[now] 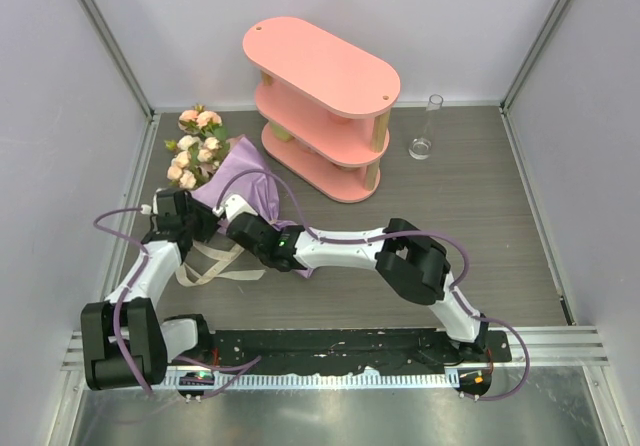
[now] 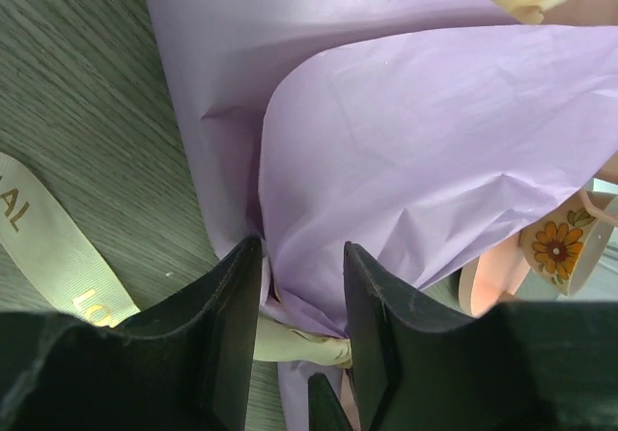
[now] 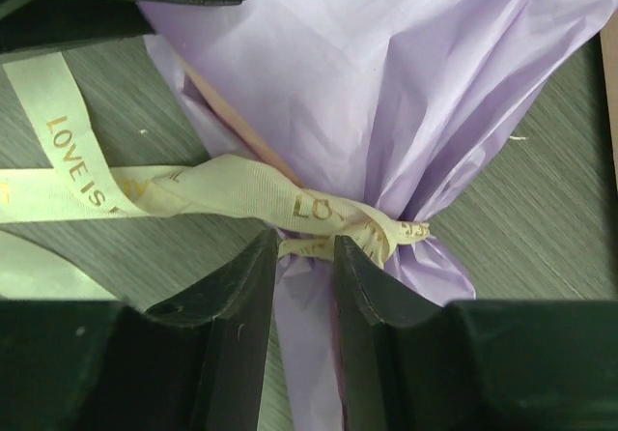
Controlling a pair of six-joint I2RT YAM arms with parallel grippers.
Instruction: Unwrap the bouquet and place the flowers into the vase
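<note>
The bouquet of pale roses in a purple paper cone (image 1: 245, 178) lies at the left of the grey wooden bench (image 1: 480, 226), well apart from the small clear glass vase (image 1: 421, 141). A cream printed ribbon (image 3: 241, 187) is knotted at the neck of the cone. The left fingers (image 2: 232, 339) stand half spread at the side edge of the cone above this neck, and the right fingers (image 3: 241, 334) around the paper tail below the knot. I cannot tell if they press it. To do this step well, one arm should hold the neck while the other pulls a loose ribbon end, not the paper.
</note>
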